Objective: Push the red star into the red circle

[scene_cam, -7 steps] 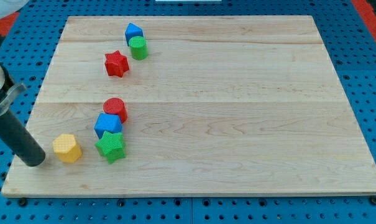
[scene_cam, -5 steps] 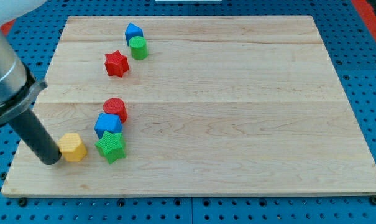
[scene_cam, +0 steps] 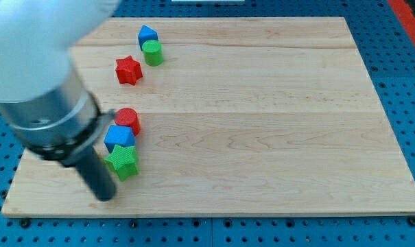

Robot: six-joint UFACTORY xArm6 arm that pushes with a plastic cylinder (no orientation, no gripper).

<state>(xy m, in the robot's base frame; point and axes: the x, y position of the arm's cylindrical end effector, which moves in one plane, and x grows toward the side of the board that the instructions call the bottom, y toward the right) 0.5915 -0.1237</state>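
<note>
The red star (scene_cam: pixel 128 70) lies near the board's upper left. The red circle (scene_cam: pixel 127 119) stands below it, touching a blue block (scene_cam: pixel 119 138), which touches a green star (scene_cam: pixel 123 162). My tip (scene_cam: pixel 105 195) is at the lower left of the board, just below and left of the green star. The rod and the large blurred arm body cover the board's left part. The yellow block is hidden behind the rod.
A blue block (scene_cam: pixel 147 33) and a green cylinder (scene_cam: pixel 152 52) stand together at the upper left, just right of and above the red star. The wooden board (scene_cam: pixel 262 123) lies on a blue pegboard table.
My tip has swept to the right along the bottom left of the board, from left of the yellow block to beside the green star. The yellow block is now hidden.
</note>
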